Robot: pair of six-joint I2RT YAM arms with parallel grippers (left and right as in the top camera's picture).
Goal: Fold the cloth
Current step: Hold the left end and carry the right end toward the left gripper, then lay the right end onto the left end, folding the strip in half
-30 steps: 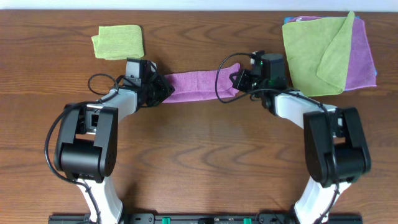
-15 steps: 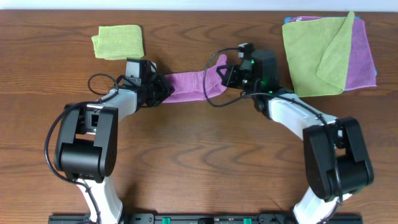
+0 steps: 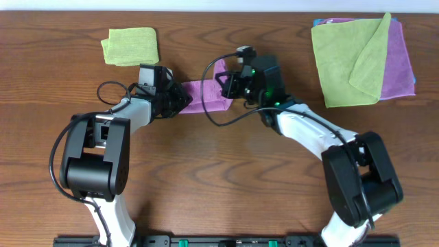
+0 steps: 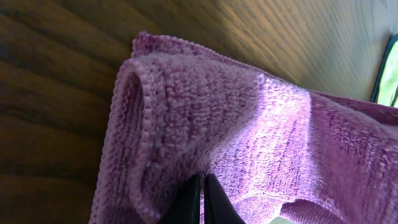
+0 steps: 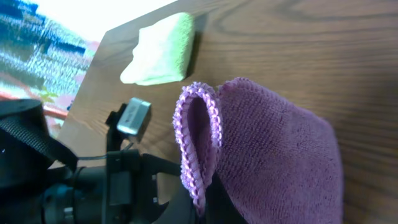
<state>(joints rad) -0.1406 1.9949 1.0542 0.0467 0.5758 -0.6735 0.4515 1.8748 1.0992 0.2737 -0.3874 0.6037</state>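
Overhead: purple cloth (image 3: 204,96) lies doubled on table (image 3: 219,171), between left gripper (image 3: 181,98) and right gripper (image 3: 225,81), each pinching one end. Folded green cloth (image 3: 130,46) sits at far left, stack of cloths (image 3: 360,58) at far right. Left wrist: fingertips (image 4: 189,199) pressed together on purple pile, hem rolled over at left. Right wrist: jaws largely hidden, clamped on looped purple edge raised above the wood; green cloth beyond.
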